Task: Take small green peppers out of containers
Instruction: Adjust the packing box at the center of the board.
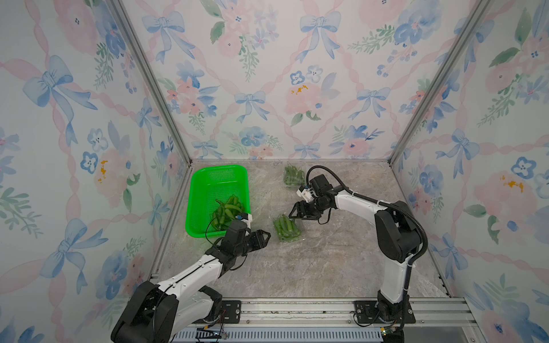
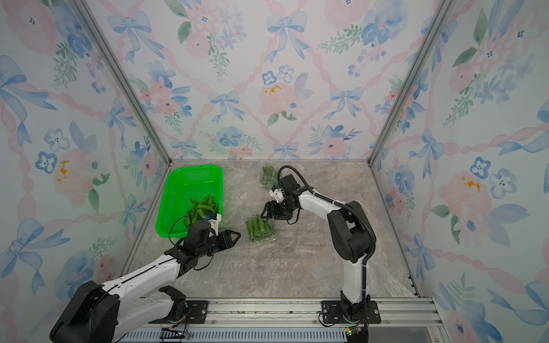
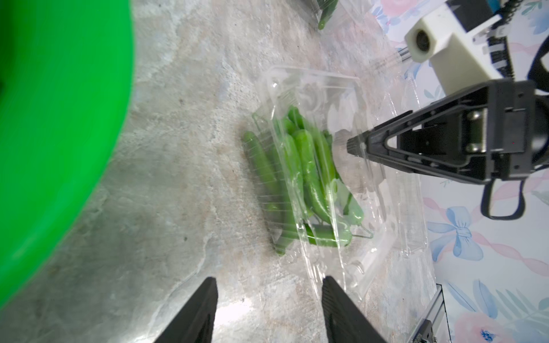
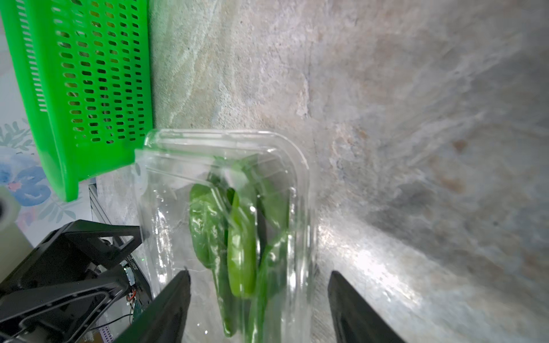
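Your left claw (image 3: 269, 280) gapes empty. Your right claw (image 4: 259, 272) spreads, gripping nothing, over a container (image 4: 225, 142) whose peppers (image 4: 240, 252) blur. A far container (image 1: 292, 178) is partly hidden.

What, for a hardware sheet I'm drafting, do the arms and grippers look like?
Both the left arm and right arm have white links with black joint housings. A black corrugated hose runs along the right arm; a thin black wire loops at the left wrist. The left gripper and right gripper are black with open-frame triangular fingers, each beside a white camera block.
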`<state>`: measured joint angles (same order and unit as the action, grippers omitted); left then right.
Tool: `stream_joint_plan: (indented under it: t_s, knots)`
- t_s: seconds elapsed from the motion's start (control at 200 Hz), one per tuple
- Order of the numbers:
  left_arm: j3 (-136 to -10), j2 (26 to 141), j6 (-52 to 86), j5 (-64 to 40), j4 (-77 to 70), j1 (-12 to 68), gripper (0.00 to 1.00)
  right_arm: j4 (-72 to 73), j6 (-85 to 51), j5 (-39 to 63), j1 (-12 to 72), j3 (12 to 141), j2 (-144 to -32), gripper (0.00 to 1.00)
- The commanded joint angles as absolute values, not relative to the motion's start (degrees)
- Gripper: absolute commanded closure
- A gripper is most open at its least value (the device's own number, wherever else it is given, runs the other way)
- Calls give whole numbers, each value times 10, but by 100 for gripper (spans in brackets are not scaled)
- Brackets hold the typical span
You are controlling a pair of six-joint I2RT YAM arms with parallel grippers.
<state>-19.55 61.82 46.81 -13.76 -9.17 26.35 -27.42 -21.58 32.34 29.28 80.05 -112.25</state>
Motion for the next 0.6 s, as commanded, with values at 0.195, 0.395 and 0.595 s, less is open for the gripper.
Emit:
stream_joint_plan:
  t_s: [0.195,0.395,0.595]
  knots:
    - [-212,676,466,-166,-129,259,46,-255,-244,318,295,795,-1102,27]
    - [-223,702,461,-164,-137,250,48,-255,-244,321,303,800,-1106,27]
    - [-241,728,461,-167,-151,240,48,-256,-245,323,309,799,-1107,28]
